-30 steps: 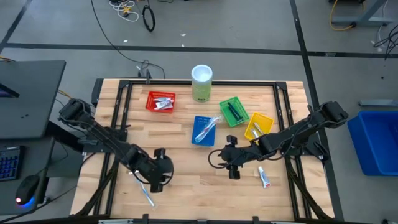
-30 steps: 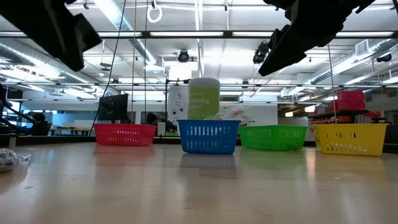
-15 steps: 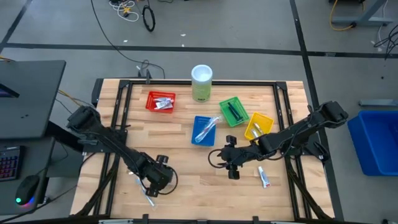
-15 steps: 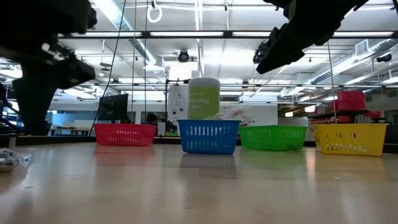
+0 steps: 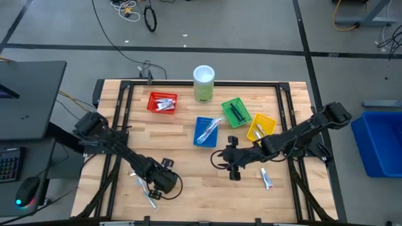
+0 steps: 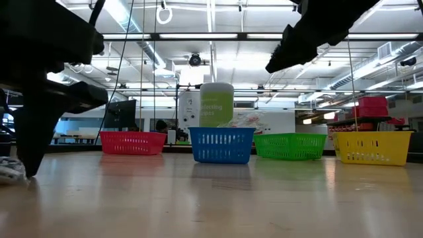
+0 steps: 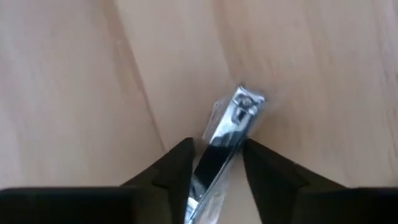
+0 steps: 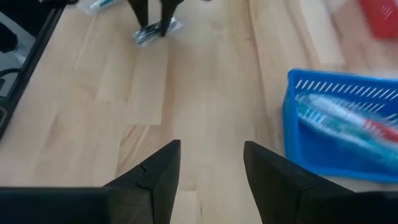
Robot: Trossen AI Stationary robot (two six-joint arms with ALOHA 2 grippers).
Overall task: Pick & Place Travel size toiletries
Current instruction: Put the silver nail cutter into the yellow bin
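High view: four coloured mesh baskets (image 5: pixel 206 131) already hold toiletries; a white mini tube (image 5: pixel 266 178) waits at five o'clock. Left wrist view: left gripper (image 7: pixel 216 155), fingers apart, straddles a silvery nail clipper (image 7: pixel 227 134). Right wrist view: right gripper (image 8: pixel 211 163) hovers open, empty.

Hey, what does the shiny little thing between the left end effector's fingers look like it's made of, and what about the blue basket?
The shiny item looks like polished metal, possibly in clear wrap: mirror-like silver glints along a slim flat body. It lies on the wooden table, between the left end effector's open fingers. The blue basket looks like molded plastic: uniform saturated color, thin slotted walls.
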